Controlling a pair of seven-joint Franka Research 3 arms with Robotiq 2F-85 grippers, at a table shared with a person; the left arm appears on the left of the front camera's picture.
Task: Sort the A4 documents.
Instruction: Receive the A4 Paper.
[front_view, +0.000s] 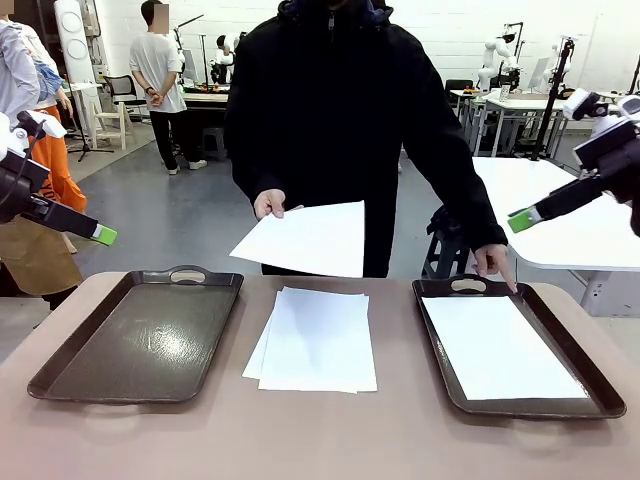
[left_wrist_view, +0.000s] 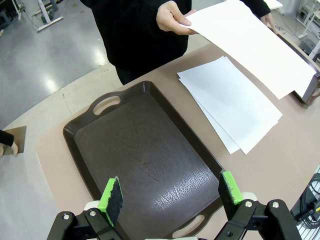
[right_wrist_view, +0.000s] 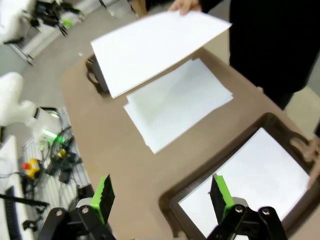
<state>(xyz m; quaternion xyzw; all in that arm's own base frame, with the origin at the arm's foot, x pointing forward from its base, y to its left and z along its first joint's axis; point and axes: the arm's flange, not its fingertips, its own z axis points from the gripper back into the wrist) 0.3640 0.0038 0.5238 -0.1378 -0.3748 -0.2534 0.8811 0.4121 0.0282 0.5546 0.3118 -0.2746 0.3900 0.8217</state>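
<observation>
The tabletop (front_view: 320, 440), a matte brown-beige slab with rounded corners, filled the lower half of the front frame. Behind it, at upper centre, stood a person (front_view: 340, 110) in a dark jacket.

Two rigid, dark grey-brown trays with raised rims and cut-out handles lay flat on it. The left tray (front_view: 60, 385), at lower left, was bare and faintly glossy. The right tray (front_view: 435, 330), at lower right, carried one white sheet (front_view: 500, 350) flat inside, and one of the person's hands (front_view: 492, 262) rested at its far handle.

Between the trays, touching neither, sat the stack of A4 documents (front_view: 320, 340). The papers were thin, plain white and slightly fanned, their long axis running from the near edge toward the person. Above the stack's far end the person's other hand (front_view: 270, 205) pinched a loose sheet (front_view: 305, 240) by one edge. It was clear of the tabletop, tilted and limp.

The left gripper (left_wrist_view: 172, 192) hovered high at the left of the front frame, its jaws spread wide and holding nothing. The right gripper (right_wrist_view: 162, 192) hung over the near corner of the right tray, its jaws equally wide and empty.

All the paper lay well apart from the green pads. The loose sheet seemed slightly nearer the left arm.
</observation>
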